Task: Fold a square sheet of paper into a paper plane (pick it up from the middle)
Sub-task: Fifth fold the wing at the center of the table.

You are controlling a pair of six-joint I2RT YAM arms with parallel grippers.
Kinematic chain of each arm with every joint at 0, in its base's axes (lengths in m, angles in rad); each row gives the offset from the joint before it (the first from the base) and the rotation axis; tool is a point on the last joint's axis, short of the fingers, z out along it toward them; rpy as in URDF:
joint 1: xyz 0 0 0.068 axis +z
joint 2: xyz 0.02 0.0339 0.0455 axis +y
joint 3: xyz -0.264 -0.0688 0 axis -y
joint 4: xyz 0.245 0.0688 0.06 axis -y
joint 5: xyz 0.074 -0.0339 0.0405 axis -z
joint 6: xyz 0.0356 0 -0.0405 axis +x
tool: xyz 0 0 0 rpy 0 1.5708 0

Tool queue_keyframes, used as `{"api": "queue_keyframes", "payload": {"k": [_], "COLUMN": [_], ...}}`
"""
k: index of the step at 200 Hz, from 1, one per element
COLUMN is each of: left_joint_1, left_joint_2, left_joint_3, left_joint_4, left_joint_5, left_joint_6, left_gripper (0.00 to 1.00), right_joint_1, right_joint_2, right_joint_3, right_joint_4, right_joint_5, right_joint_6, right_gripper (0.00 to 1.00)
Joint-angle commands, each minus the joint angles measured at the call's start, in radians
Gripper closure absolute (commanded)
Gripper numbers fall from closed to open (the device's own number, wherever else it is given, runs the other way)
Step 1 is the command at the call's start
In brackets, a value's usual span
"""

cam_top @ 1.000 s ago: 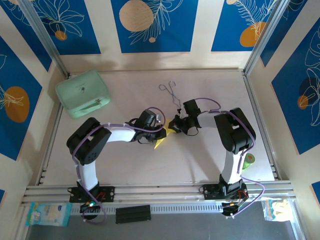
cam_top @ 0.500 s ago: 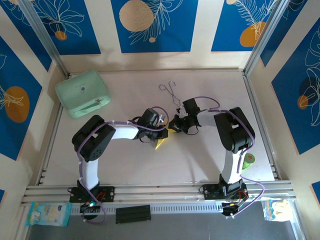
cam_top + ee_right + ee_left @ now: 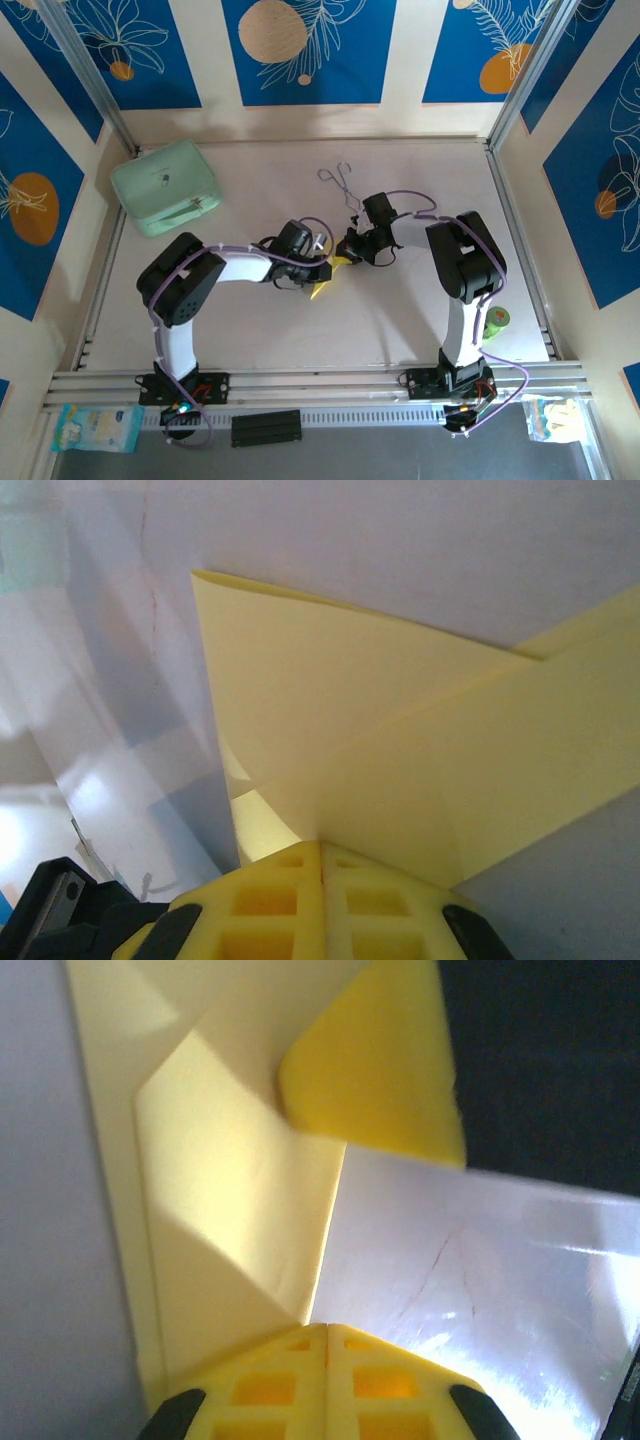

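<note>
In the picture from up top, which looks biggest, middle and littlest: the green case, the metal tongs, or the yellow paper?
1. Mint-green case: clearly largest.
2. Metal tongs: thin but long.
3. Yellow paper: only small bits show and the rest is hidden, so tongs versus paper is unsure.

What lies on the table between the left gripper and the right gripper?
The folded yellow paper lies between the left gripper and right gripper, seen in the top view. Both wrist views show it right before the shut fingers.
</note>
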Motion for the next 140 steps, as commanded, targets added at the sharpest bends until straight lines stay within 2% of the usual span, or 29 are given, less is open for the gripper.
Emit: {"api": "queue_keyframes", "payload": {"k": [1,140], "left_joint_1": [-0.001,-0.030], "left_joint_2": [-0.033,-0.149], "left_joint_3": [-0.053,-0.170], "left_joint_4": [-0.118,-0.227], "left_joint_5": [0.031,0.046], "left_joint_6": [0.031,0.068], "left_gripper": [1.00,1.00], "right_joint_1": [-0.009,-0.009], "right_joint_2": [0.075,0.083], "right_joint_3": [-0.019,-0.010], "right_joint_4": [-0.107,-0.117], "right_joint_5": [0.134,0.135], "right_joint_6": [-0.015,-0.017], "right_gripper": [0.97,0.98]}}
